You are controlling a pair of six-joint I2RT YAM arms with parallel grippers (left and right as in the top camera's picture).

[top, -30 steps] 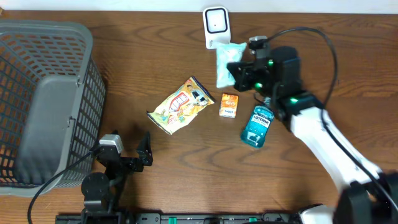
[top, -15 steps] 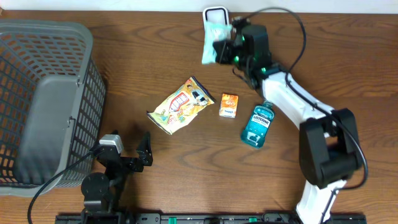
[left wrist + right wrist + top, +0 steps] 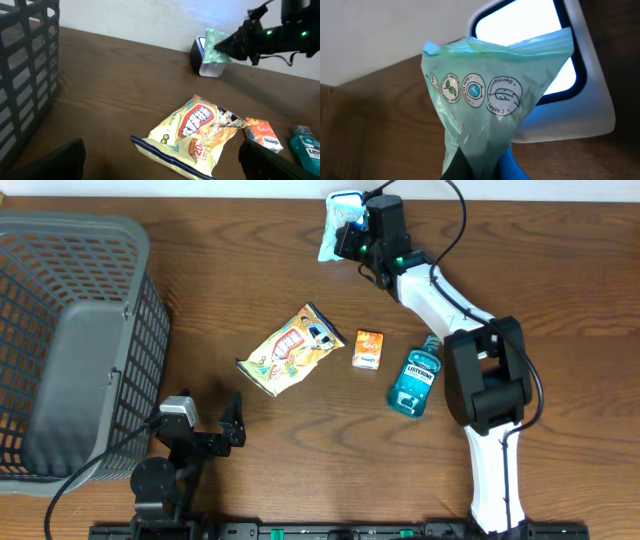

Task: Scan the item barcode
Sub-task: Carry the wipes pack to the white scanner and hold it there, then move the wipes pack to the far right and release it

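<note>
1. The right end effector (image 3: 352,238), at the top centre of the overhead view, is clamped on a pale green packet (image 3: 334,227).
2. In the right wrist view the packet (image 3: 490,105) rises from between the fingers (image 3: 465,169) at the bottom edge and overlaps the bright window of the white scanner (image 3: 585,107) behind it.
3. The left end effector (image 3: 203,438), at the lower left, is spread wide and holds nothing.
4. No barcode can be made out on the packet's visible face, only round printed symbols.
5. From overhead the scanner (image 3: 346,195) is mostly hidden behind the packet.
6. The packet's lower end is hidden in the grip.
7. A snack bag (image 3: 291,349) lies mid-bench (image 3: 230,280).
</note>
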